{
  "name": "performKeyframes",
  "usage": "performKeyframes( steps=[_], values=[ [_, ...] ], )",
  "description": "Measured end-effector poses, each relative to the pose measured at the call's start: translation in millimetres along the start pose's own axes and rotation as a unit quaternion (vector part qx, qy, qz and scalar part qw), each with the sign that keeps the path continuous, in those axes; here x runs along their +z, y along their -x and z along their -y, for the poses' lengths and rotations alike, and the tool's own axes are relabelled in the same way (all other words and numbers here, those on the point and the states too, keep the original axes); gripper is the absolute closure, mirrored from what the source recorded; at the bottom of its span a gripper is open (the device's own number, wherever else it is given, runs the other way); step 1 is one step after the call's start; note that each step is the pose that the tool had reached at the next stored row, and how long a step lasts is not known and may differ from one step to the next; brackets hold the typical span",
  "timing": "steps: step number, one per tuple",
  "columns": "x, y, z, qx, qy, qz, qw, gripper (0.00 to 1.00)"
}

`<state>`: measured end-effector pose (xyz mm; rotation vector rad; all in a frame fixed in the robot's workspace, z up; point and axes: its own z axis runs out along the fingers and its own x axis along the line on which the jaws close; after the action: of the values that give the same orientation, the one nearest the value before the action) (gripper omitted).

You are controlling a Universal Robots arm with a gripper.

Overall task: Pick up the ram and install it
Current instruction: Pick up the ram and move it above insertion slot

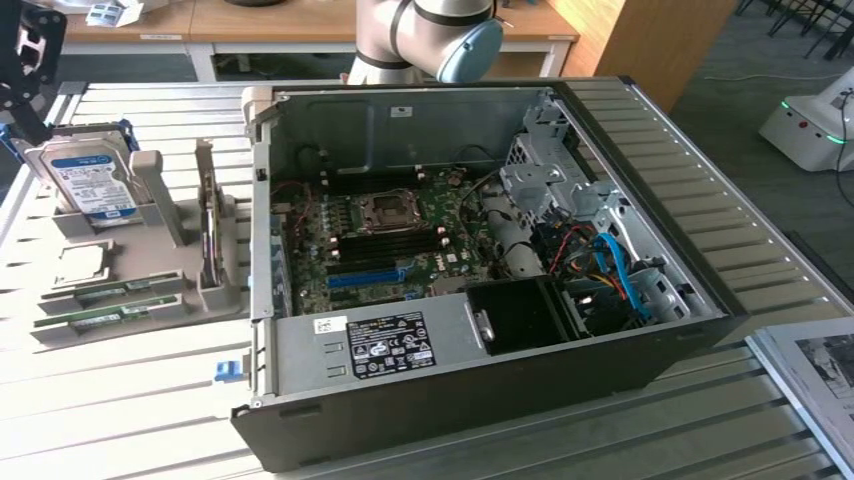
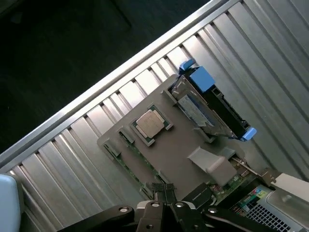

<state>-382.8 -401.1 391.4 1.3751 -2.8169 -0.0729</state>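
The ram (image 1: 114, 292) lies in a low slot of the grey holder (image 1: 174, 290), on the slatted table (image 1: 120, 400) at the exterior view's left. A second green stick (image 1: 104, 318) lies in the slot just beside it.

1. Gripper state: in the wrist view the gripper (image 2: 164, 192) has its two fingers pressed fully together, with nothing between them. It hangs above the holder and touches nothing.
2. Nearest parts: below the fingertips is the holder edge that carries the sticks. Farther out on the same holder sit the processor chip (image 2: 150, 124) and the upright hard drive (image 2: 207, 108).
3. Destination: the open computer case (image 1: 267, 330) stands to the exterior view's right of the holder. The black memory slots (image 1: 387, 240) on its motherboard (image 1: 320, 270) appear unoccupied.

Task status, as judged: nothing is complete. The stick has not been grasped, lifted, carried or seated, so both pick-up and installation are outstanding.
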Motion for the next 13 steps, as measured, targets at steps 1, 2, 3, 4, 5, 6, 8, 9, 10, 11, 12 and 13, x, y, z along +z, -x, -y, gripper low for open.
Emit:
performKeyframes(
  steps=[1,2,3,4,5,6,8,9,10,11,12,13],
  values=[
    [0.0,0.0,0.0,-0.009,0.0001,-0.0004,1.0000,0.90],
    [0.0,0.0,0.0,-0.017,0.0003,-0.0008,0.9999,0.90],
    [0.0,0.0,0.0,-0.026,0.0004,-0.0012,0.9997,0.90],
    [0.0,0.0,0.0,-0.035,0.0005,-0.0016,0.9994,0.90],
    [0.0,0.0,0.0,-0.043,0.0006,-0.0019,0.9991,0.90],
    [0.1,0.0,0.1,-0.051,0.0007,-0.0023,0.9987,0.90],
    [0.1,0.0,0.1,-0.067,0.0010,-0.0030,0.9977,0.90],
    [0.1,0.0,0.1,-0.075,0.0011,-0.0033,0.9971,0.90],
    [0.1,0.0,0.1,-0.084,0.0013,-0.0037,0.9964,0.90],
    [0.1,0.0,0.1,-0.093,0.0014,-0.0041,0.9957,0.90],
    [0.1,0.0,0.1,-0.101,0.0015,-0.0045,0.9949,0.90],
    [0.1,0.0,0.0,-0.109,0.0016,-0.0048,0.9940,0.90]
  ],
)
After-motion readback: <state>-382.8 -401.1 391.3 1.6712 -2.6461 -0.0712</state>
